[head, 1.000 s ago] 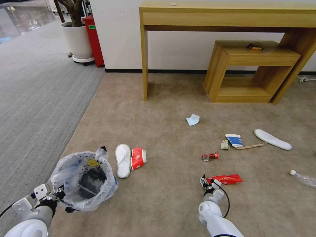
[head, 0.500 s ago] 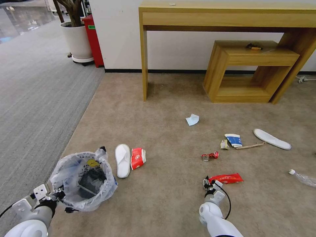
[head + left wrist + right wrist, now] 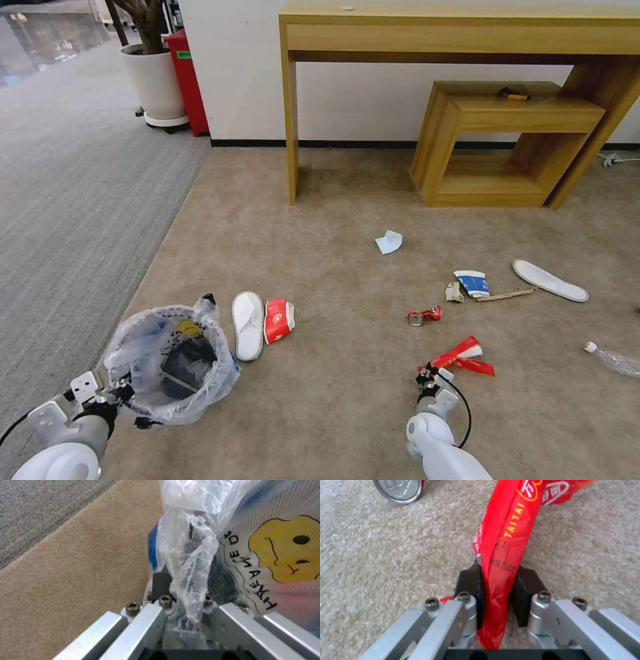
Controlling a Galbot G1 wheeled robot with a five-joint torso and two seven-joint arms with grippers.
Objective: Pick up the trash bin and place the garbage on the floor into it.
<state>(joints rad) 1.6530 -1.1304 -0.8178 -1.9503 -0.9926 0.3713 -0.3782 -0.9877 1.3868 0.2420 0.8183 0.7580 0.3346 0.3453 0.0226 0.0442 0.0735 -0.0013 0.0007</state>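
The right gripper point(image 3: 496, 585) pinches one end of the red wrapper point(image 3: 461, 355), at five o'clock on the floor point(image 3: 333, 220); thin and slick, it droops. The left gripper point(image 3: 181, 610) clamps the trash bin point(image 3: 175, 363) at seven.

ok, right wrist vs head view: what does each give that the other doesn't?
Right wrist alone: the right pincer pads clamped on the red wrapper, with its print readable.

Head alone: the left pincer at the trash bin rim, the near slipper, a crushed red cup, tissue, paper cup, stick, far slipper, bottle and desk.

Both: the gripped wrapper, the crushed can and beige carpet.
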